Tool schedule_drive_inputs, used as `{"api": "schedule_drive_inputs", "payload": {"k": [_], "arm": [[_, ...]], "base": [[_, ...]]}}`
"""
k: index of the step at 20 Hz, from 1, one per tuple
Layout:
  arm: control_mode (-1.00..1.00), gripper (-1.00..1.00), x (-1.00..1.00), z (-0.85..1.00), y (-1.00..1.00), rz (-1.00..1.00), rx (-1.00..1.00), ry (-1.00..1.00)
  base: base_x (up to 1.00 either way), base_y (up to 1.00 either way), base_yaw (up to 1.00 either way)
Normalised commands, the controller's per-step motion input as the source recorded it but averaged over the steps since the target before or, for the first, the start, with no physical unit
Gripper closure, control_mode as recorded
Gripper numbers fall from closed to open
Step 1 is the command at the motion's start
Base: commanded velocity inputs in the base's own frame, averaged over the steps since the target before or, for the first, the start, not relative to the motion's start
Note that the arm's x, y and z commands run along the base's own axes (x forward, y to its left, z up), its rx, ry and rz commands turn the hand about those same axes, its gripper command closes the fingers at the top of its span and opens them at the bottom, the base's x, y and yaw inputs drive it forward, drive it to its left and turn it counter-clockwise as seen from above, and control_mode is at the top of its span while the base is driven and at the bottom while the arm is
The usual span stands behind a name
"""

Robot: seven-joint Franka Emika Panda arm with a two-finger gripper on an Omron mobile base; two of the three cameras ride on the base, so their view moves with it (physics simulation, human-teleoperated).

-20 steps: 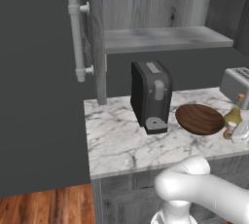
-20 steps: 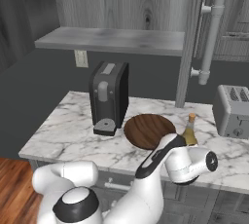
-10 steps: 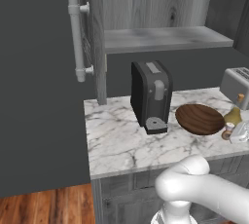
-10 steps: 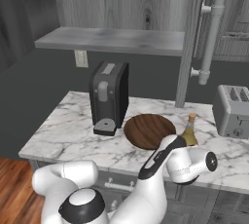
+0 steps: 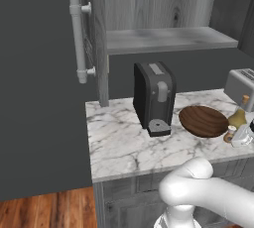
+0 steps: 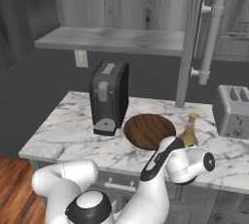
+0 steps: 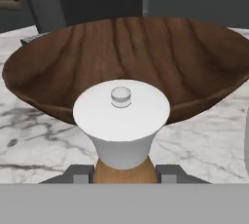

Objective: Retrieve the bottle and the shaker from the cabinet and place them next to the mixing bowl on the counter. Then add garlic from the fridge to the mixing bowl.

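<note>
In the hand view the pincer (image 7: 124,173) was clamped on the shaker (image 7: 121,123), its two grey finger tips (image 7: 79,173) pressed against either side of the shaker's brown wooden base. The shaker stood upright between them, its white flared top and small clear knob facing the camera. Just behind the shaker sat the wooden mixing bowl (image 7: 126,57), its dark grained wall rising past the shaker's cap; whether the two touched could not be told.

From the left base view the shaker (image 5: 230,134) appeared near the front right edge of the marble table (image 5: 119,145), with the pincer (image 5: 243,135) against it on the right. The mixing bowl (image 5: 203,121) lay just beside it to the left, and the bottle (image 5: 239,116), olive-bodied with a tan cork, stood close behind the shaker at the bowl's right rim.

In the right base view the arm's forearm hid the shaker, while the bottle (image 6: 189,131) rose just right of the mixing bowl (image 6: 149,130).

Farther along the table toward its left end stood a black coffee machine (image 5: 154,97), near the bowl. A silver toaster (image 6: 233,111) sat at the table's right rear. Above the back of the table hung the cabinet shelf (image 6: 114,40), with a long bar handle (image 5: 78,38) on the open cabinet door.
</note>
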Motion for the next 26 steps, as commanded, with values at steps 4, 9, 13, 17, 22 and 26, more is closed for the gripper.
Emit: {"api": "schedule_drive_inputs", "payload": {"k": [4, 9, 13, 17, 22, 26], "arm": [[-1.00, 1.00, 0.06, -0.23, -0.05, 0.00, 0.00, 0.00], [-1.00, 1.00, 0.01, -0.08, -0.07, 0.00, 0.00, 0.00], [-1.00, 1.00, -0.06, 0.00, -0.09, 0.00, 0.00, -0.02], [-1.00, 1.00, -0.04, -0.01, -0.13, 0.00, 0.00, -0.06], [-1.00, 1.00, 0.00, -0.20, -0.12, 0.00, 0.00, -0.01], [-1.00, 1.00, 0.00, -0.34, -0.01, 0.00, 0.00, 0.00]], "base": [[0.00, 0.00, 0.00], [0.00, 0.00, 0.00], [0.00, 0.00, 0.00], [0.00, 0.00, 0.00], [0.00, 0.00, 0.00], [0.00, 0.00, 0.00]]}}
